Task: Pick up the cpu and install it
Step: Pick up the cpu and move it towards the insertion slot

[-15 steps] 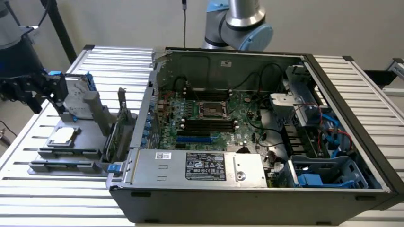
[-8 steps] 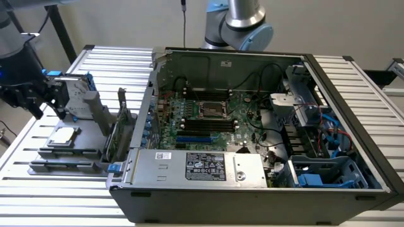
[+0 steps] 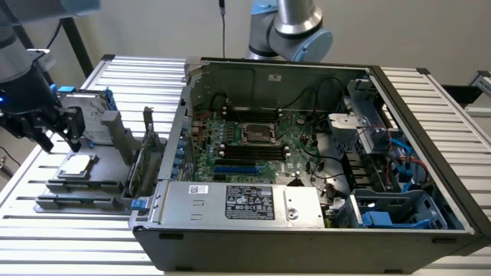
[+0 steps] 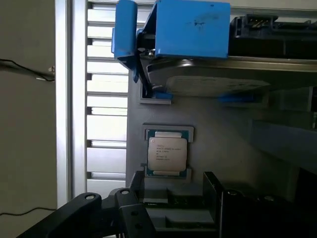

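At the exterior view's left, above a slatted desk point(image 3: 31, 230): black gripper point(image 3: 61, 146), fingers spread wide, clamped on nothing. Just under it, at its 5 o'clock: cpu point(image 3: 77, 165), lying flat, silver top up, in a grey holder point(image 3: 84, 187), untouched. At the cpu's 12 o'clock, on the same holder: hard drive point(image 3: 91, 109) in a blue frame. At the holder's 3 o'clock: open case point(image 3: 307, 253), motherboard point(image 3: 295, 129) exposed. Near the board's middle: black-framed socket point(image 3: 259, 133), well apart from the cpu. At the socket's 6 o'clock, along the case's near edge: grey power supply point(image 3: 238, 201). At the case's 12 o'clock: grey-and-blue arm joint point(image 3: 295, 26).

From the wrist: cpu point(image 4: 167, 151) sitting square in a recess of the holder point(image 4: 223, 148), printed lid up, just beyond the gripper point(image 4: 172, 186), black fingers point(image 4: 213, 198) apart on either side. Farther on, the drive's blue frame point(image 4: 193, 29).
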`<state>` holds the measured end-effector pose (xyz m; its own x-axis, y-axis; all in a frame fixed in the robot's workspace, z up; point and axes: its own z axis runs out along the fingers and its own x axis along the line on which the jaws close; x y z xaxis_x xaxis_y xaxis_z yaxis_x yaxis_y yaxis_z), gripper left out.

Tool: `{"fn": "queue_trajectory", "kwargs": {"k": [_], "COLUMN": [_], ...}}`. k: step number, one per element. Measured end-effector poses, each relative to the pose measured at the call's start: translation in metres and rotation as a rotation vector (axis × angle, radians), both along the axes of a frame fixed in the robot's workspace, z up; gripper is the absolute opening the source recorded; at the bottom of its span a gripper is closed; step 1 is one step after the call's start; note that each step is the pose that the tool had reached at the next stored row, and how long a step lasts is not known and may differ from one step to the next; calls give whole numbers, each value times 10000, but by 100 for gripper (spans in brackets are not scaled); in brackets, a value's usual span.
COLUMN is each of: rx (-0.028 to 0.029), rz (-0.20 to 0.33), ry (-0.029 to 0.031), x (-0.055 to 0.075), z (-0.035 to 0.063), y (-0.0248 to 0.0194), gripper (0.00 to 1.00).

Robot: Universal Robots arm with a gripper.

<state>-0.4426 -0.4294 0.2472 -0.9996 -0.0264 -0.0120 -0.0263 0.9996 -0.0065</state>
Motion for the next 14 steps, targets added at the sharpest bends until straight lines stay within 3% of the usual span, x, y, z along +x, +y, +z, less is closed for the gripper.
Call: {"fn": "queue_trajectory", "kwargs": {"k": [7,12,14], "rx": [34,169,177], "rz": [0,-1,-3], "ry": [22,63,81], "x": [60,84,84], "z": [-122,-163,-181], "y": [-42,-43,-42], "gripper": [60,60,60]}}
